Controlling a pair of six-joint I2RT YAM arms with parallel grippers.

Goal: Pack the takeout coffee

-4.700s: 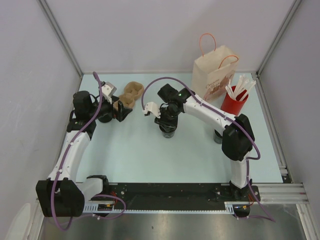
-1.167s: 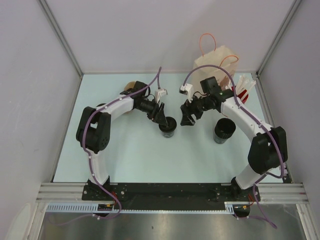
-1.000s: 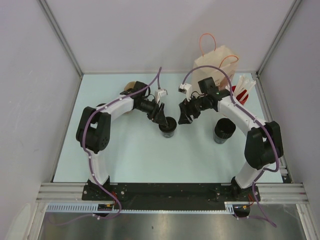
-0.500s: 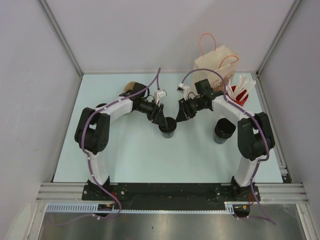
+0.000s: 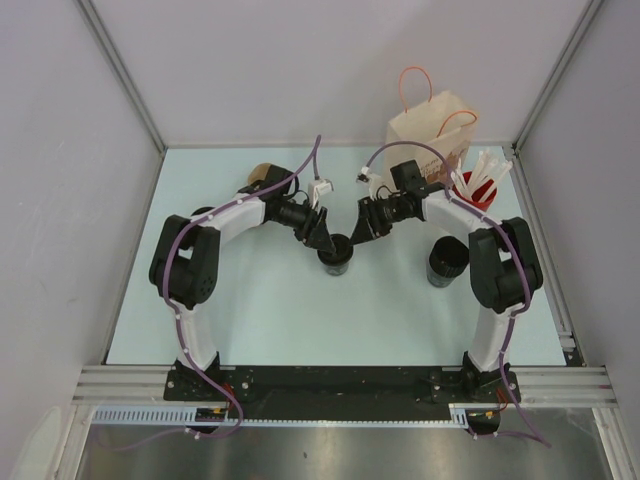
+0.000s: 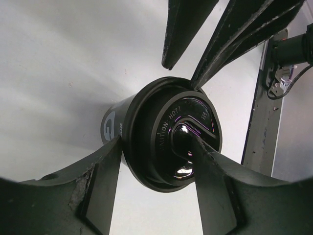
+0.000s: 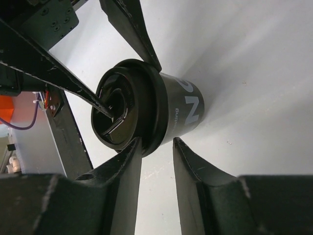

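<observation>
a lab test cell: plain grey walls (image 5: pixel 300 70) on aluminium framing (image 5: pixel 120 75), pale table (image 5: pixel 300 320), bolted arms.
</observation>
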